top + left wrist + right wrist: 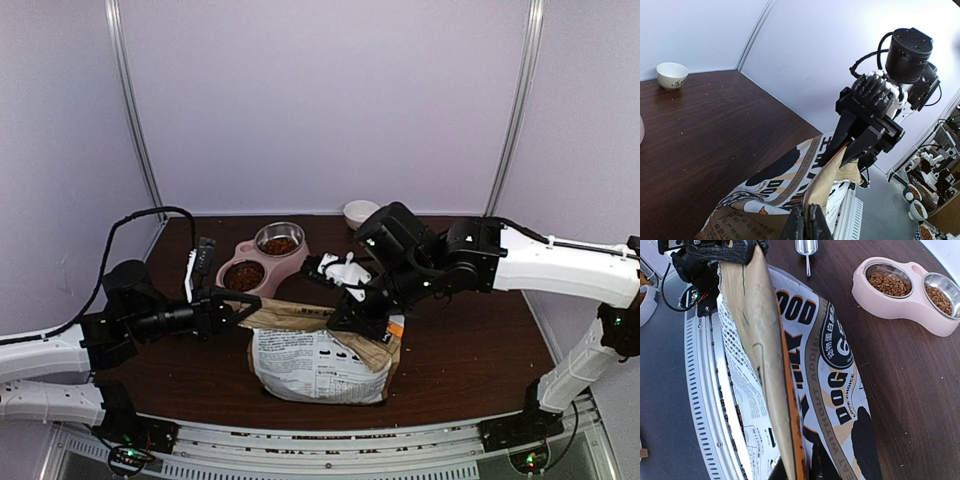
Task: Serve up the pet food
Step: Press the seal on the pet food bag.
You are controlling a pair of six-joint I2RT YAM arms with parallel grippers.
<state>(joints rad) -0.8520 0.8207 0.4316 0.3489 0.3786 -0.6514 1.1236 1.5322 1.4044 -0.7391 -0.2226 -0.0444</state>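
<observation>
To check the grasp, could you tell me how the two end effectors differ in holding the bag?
The left end effector lies nearly level; the right end effector angles downward. The left pinches the bag's left top corner, the right the top edge near its middle. Both are shut on its top edge.

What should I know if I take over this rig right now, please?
Left hand shut on the bag's top edge, left end; right hand shut near its middle.
Bag sits front-centre, top held flat between them.
Kibble in both feeder bowls; scoop lies near it.
Serving looks done.
Left: probably let go of the bag.
</observation>
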